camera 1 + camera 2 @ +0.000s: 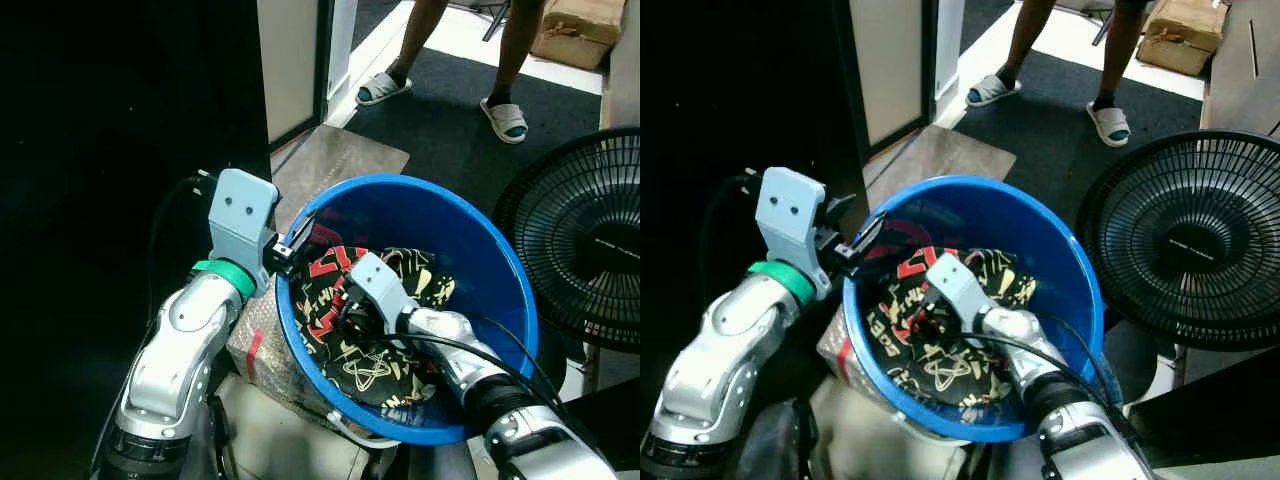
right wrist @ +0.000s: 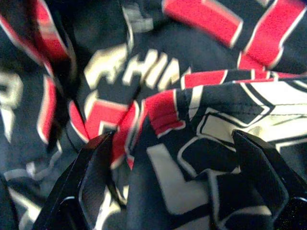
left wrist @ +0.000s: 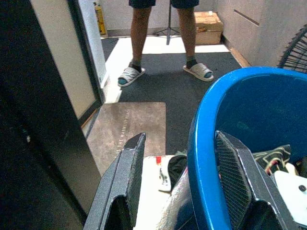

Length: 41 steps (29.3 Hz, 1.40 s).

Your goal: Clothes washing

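My left pincer [image 3: 180, 187] straddles the blue basin [image 1: 500, 275] rim, wide; my right pincer [image 2: 180, 182] spreads wide over the shirt [image 1: 375, 345].

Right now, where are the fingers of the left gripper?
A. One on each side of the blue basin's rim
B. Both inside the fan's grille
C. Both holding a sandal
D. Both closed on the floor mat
A: in the left wrist view the left gripper is open, with the blue basin rim between its fingers.
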{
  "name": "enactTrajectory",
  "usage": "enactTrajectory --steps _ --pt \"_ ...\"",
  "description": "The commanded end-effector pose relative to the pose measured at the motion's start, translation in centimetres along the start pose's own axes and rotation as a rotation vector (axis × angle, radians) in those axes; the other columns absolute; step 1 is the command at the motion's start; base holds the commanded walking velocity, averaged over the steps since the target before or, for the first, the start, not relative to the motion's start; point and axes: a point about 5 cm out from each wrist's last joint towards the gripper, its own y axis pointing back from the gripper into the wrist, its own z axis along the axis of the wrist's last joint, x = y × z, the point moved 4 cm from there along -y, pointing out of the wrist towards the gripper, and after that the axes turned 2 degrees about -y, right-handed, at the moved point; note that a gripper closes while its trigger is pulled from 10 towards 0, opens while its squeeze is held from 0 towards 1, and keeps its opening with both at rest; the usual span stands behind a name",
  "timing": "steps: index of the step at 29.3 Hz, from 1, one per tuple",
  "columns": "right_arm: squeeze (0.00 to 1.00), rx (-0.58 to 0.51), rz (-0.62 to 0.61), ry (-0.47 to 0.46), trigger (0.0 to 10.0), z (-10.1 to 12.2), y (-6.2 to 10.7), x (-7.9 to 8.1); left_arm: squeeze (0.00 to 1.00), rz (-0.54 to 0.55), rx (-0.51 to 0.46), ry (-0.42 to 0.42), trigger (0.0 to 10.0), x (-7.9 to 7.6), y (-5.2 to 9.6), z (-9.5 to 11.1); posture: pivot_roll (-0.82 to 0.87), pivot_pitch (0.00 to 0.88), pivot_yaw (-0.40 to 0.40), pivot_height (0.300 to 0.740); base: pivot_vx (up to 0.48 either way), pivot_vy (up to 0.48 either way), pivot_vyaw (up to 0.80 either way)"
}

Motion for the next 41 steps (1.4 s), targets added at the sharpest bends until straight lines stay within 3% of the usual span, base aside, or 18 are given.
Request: enactTrajectory --steps 1,2,4,5,6,7,18,19,21,23,38,41 --pt "0.00 0.134 0.030 -0.019 10.0 -3.9 0.8 0.7 0.00 -0.028 0.099 0.033 10.0 -0.8 0.2 -2.5 0.01 0.253 0.040 0.470 0.000 0.000 0.00" --pt "0.00 0.175 0.037 -0.014 10.0 -5.0 1.2 0.8 0.00 -0.034 0.099 0.037 10.0 -1.0 0.2 -2.5 0.00 0.255 0.042 0.470 0.000 0.000 0.00" --pt "0.00 0.175 0.037 -0.014 10.0 -5.0 1.2 0.8 0.00 -0.034 0.099 0.037 10.0 -1.0 0.2 -2.5 0.00 0.255 0.042 0.470 0.000 0.000 0.00" --pt "0.00 0.216 0.052 -0.047 10.0 -6.4 1.5 1.4 0.00 -0.041 0.098 0.039 10.0 -1.2 0.1 -2.4 0.01 0.258 0.051 0.470 0.000 0.000 0.00" --pt "0.00 0.216 0.052 -0.047 10.0 -6.4 1.5 1.4 0.00 -0.041 0.098 0.039 10.0 -1.2 0.1 -2.4 0.01 0.258 0.051 0.470 0.000 0.000 0.00" --pt "0.00 0.227 0.073 -0.104 10.0 -7.1 1.5 2.2 0.00 -0.042 0.098 0.038 10.0 -1.1 0.1 -2.3 0.01 0.261 0.054 0.470 0.000 0.000 0.00" --pt "0.00 0.287 0.155 -0.151 10.0 -9.0 1.9 4.1 0.00 -0.040 0.103 0.035 10.0 -1.0 0.3 -2.4 0.02 0.261 0.053 0.470 0.000 0.000 0.00" --pt "0.00 0.297 0.164 -0.152 7.5 -9.3 2.0 4.3 0.00 -0.039 0.103 0.035 10.0 -1.0 0.3 -2.4 0.02 0.262 0.053 0.470 0.000 0.000 0.00" --pt "0.00 0.300 0.167 -0.152 7.5 -9.4 2.0 4.4 0.00 -0.038 0.103 0.035 10.0 -1.0 0.3 -2.4 0.02 0.262 0.053 0.470 0.000 0.000 0.00" --pt "0.00 0.297 0.159 -0.154 0.0 -9.3 2.1 4.2 0.00 -0.036 0.104 0.037 10.0 -1.0 0.3 -2.4 0.02 0.262 0.054 0.470 0.000 0.000 0.00" --pt "0.00 0.233 0.146 -0.170 0.0 -7.8 1.7 3.7 0.00 -0.032 0.106 0.040 10.0 -0.9 0.2 -2.5 0.02 0.258 0.054 0.470 0.000 0.000 0.00" --pt "0.00 0.175 0.101 -0.179 0.0 -6.6 1.5 3.0 0.00 -0.031 0.106 0.041 10.0 -0.9 0.3 -2.4 0.02 0.257 0.055 0.470 0.000 0.000 0.00"
